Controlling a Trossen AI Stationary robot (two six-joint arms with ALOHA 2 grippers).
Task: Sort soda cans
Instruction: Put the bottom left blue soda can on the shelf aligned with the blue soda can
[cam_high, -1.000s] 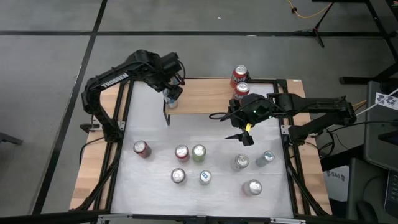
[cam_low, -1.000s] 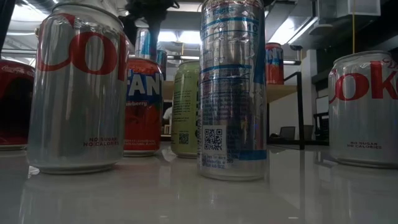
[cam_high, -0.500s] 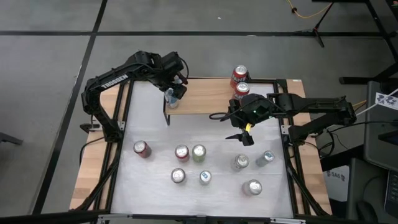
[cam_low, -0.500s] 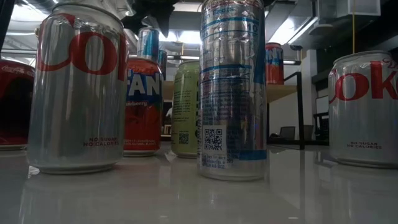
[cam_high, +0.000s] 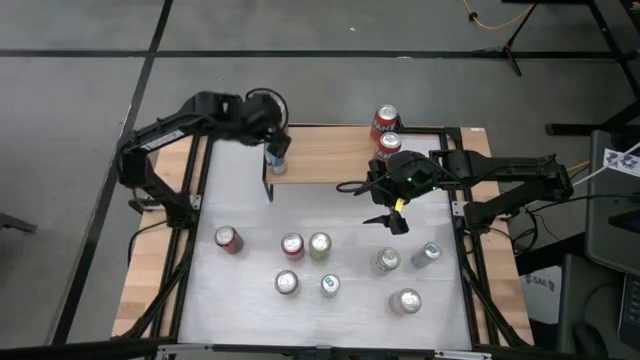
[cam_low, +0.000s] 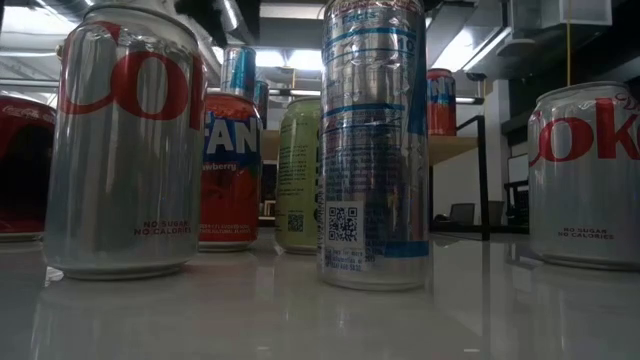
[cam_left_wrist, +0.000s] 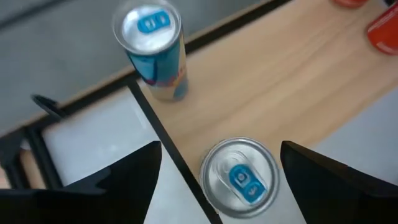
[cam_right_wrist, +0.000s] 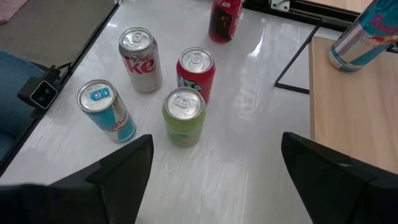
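Soda can first: the slim metal cylinder with a silver top and blue tab (cam_left_wrist: 241, 177) stands upright at the edge of the pale wooden board (cam_left_wrist: 280, 81), in the upper left of the high view. The left hand (cam_high: 276, 143) hangs directly over it. Its two dark fingers are spread wide to either side, with a gap showing between them and the rim, so the hand is open and grips nothing.

A second ago the hand sat lower around this can and its dark shape filled the top of the low view. Now that shape is gone and the arm has drawn back toward the left of the frame. I read that as a finished placement: the can is released and this arm is free for another.

Just beside it on the board stands a second slim can with a light blue body and silver top (cam_left_wrist: 149, 43), so the blue ones appear to be gathering there. Toward the upper centre of the high view, two red cans (cam_high: 385, 122) stand together at the board's other end.

The right hand (cam_high: 390, 218) hovers right of centre over the white surface (cam_high: 250, 200), fingers wide open and empty, and has not moved.

Eight cans remain unsorted in the lower half. Among them are a pale green one (cam_right_wrist: 184, 115), a red one (cam_right_wrist: 195, 73) and a silver one (cam_right_wrist: 140, 59).
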